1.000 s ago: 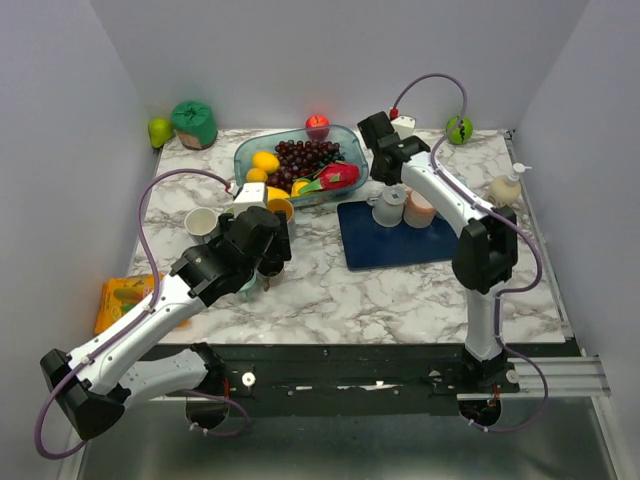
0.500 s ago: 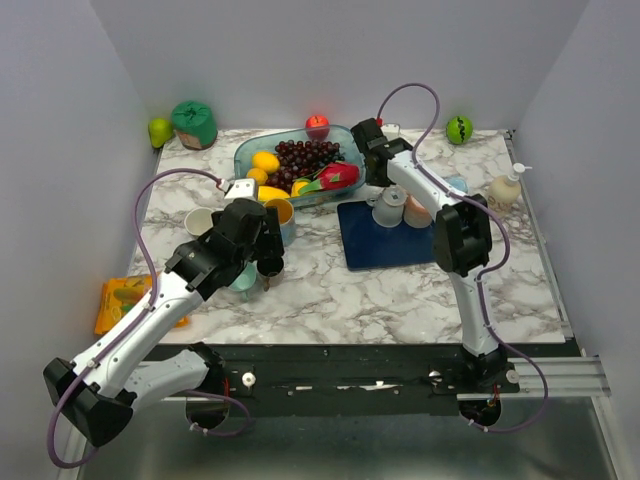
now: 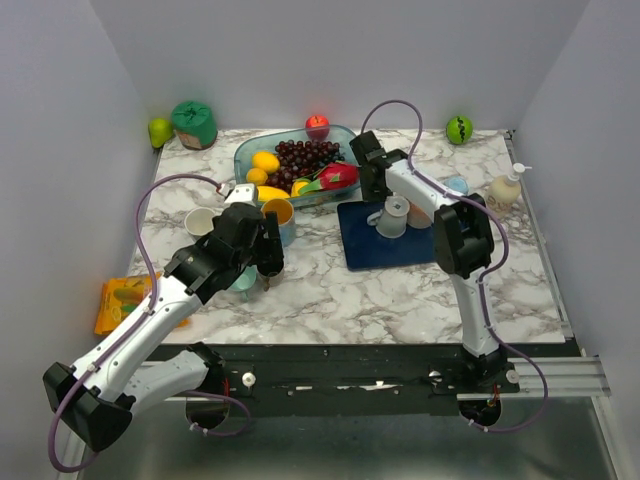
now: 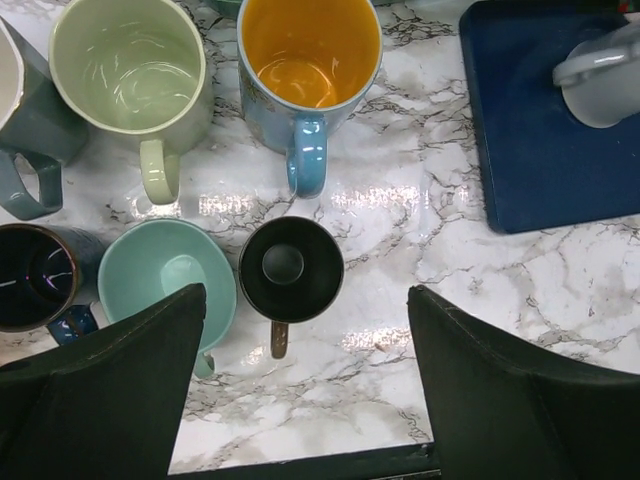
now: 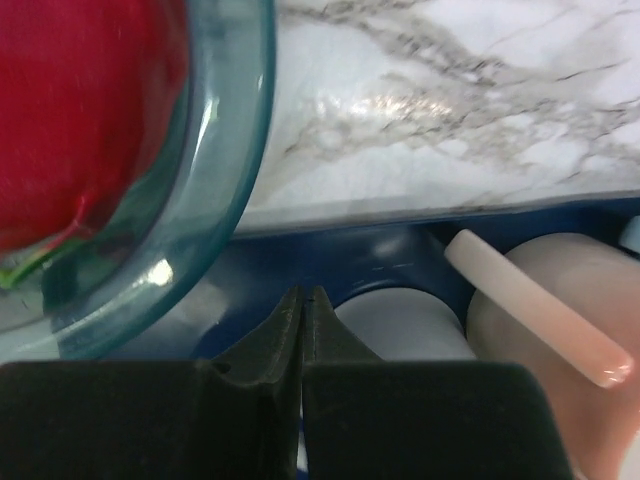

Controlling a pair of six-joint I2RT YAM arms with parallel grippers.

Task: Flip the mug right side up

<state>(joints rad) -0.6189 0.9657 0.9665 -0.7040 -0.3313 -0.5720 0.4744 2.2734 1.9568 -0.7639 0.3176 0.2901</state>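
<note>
Right pincer (image 5: 302,310) closed, tips touching, nothing visible between. Grey mug (image 5: 400,325) just right of tips, likely target; grasp unconfirmed. Left pincer (image 4: 300,300) wide open above cups (image 4: 310,50), apparently waiting clear.

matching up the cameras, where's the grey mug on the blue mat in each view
top external: grey mug right of centre, on the blue mat.
left wrist: grey mug in the top right corner, cut by the frame edge.
right wrist: grey mug at bottom centre, just right of the right gripper.
shared landmark: the blue mat, under the mug in all three.
</note>
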